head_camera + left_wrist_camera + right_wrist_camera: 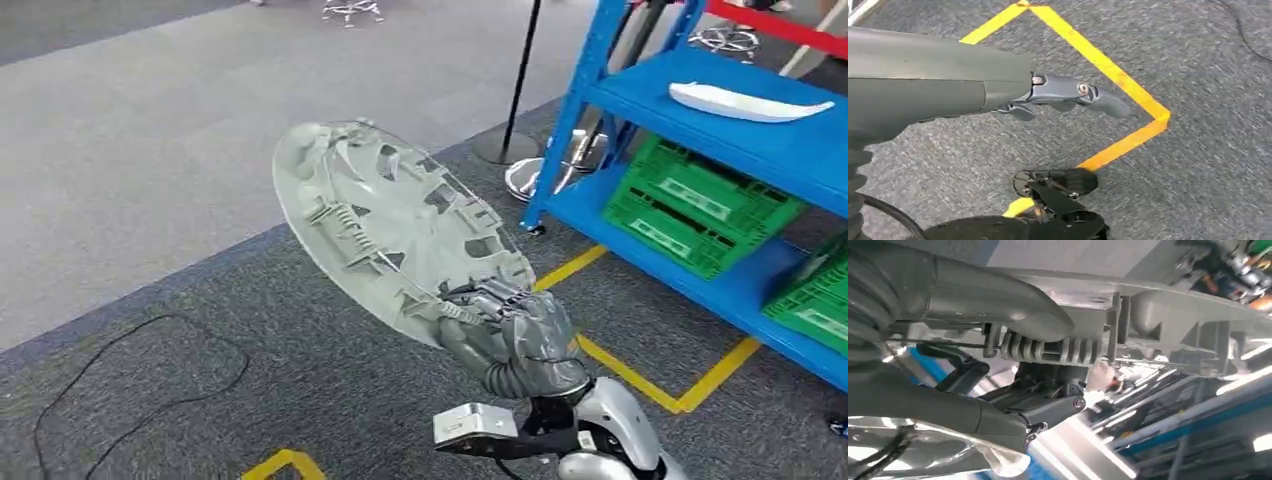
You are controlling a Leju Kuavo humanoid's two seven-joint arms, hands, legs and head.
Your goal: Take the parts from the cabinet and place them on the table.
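A large round grey wheel cover (385, 225), ribbed inner side facing me, is held up in mid-air over the carpet. My right hand (515, 335) grips its lower right rim. The right wrist view shows the cover's ribbed rim (1168, 315) close up, with the thumb (993, 300) on one side and the dark fingers (1048, 407) on the other. My left hand (1068, 95) hangs over the floor, fingers extended, holding nothing. On the blue cabinet (780, 150) at the right lies a long white part (745, 102) on a shelf.
Green crates (700, 205) fill the cabinet's lower shelf. A black stanchion pole with a round base (510, 140) stands left of the cabinet. Yellow tape lines (640, 375) mark the grey carpet, and a black cable (140, 390) loops at the lower left.
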